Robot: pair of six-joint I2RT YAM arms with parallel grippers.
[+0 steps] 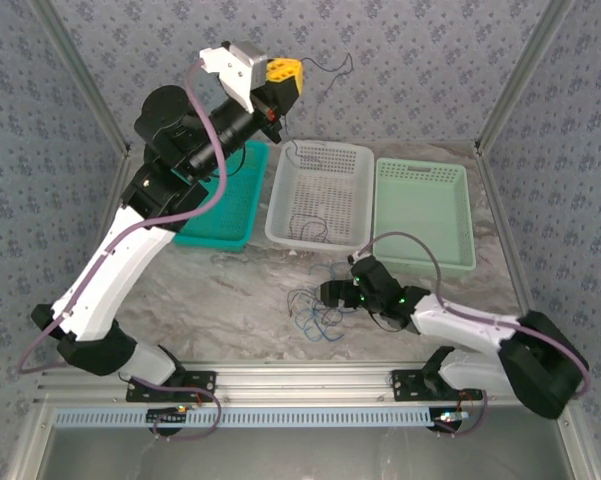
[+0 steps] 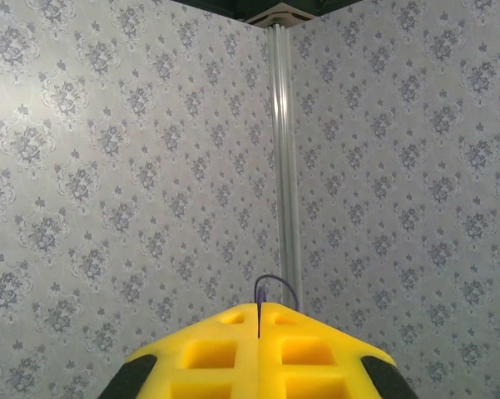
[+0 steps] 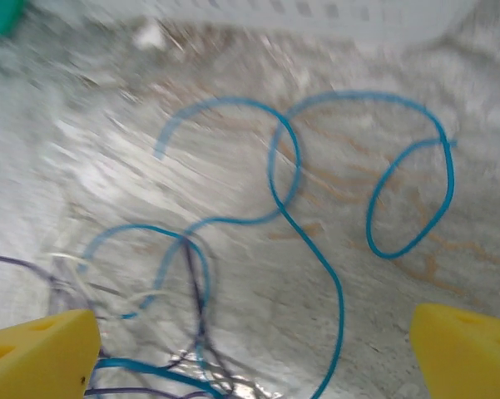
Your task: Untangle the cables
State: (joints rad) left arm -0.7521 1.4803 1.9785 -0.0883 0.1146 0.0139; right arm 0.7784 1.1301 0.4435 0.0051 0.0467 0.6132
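Our right pincer (image 3: 254,332) stands wide open, blue cable (image 3: 271,170) just ahead of it. Our left pincer (image 2: 259,322) pinches a dark cable (image 2: 270,277). We judge strands are being separated; next, close on one blue strand.

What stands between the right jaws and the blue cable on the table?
Nothing visible. The right gripper has its jaws open over the table, and the blue cable lies bare ahead. The darker cables cross it only at its near end.

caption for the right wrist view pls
Open right gripper above a blue cable looping over the marble table
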